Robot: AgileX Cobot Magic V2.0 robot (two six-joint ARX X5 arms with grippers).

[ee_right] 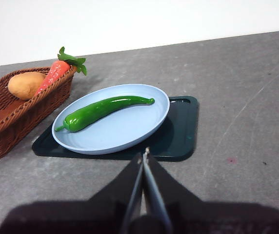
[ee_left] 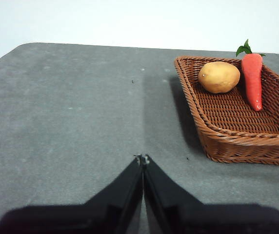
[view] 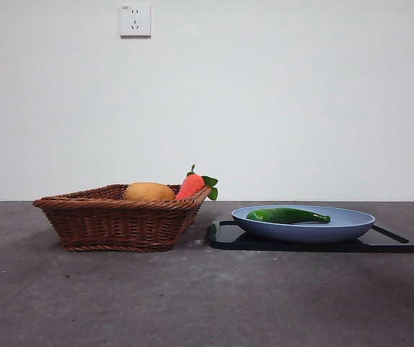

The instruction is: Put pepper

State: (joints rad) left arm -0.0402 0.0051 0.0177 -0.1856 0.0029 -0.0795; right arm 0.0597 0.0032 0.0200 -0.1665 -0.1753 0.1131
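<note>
The right gripper (ee_right: 144,152) hovers over bare table with its 2 black jaws pressed together, holding nothing, just short of the near rim of the pale blue plate (ee_right: 129,141). The left gripper (ee_left: 143,158) is likewise closed and empty, above open tabletop beside the wicker basket (ee_left: 237,141).

On the plate lies the pepper (ee_right: 103,111), long, glossy and dark green, stretched across the dish with its stem end towards the basket side and its tapered tip towards the far rim. The plate sits on a dark tray (ee_right: 178,131). In the front view the pepper (view: 288,215) rests low inside the plate's lip, touched by neither arm.

The basket holds 2 items, a rounded yellow-orange fruit (ee_left: 219,77) and a red-orange carrot-like piece with green leaves (ee_left: 252,73) leaning against the far wall.

Judging from this, either the pepper is already placed on the plate and the work is finished, or it has yet to be picked up and moved to the basket; the task wording does not settle which
</note>
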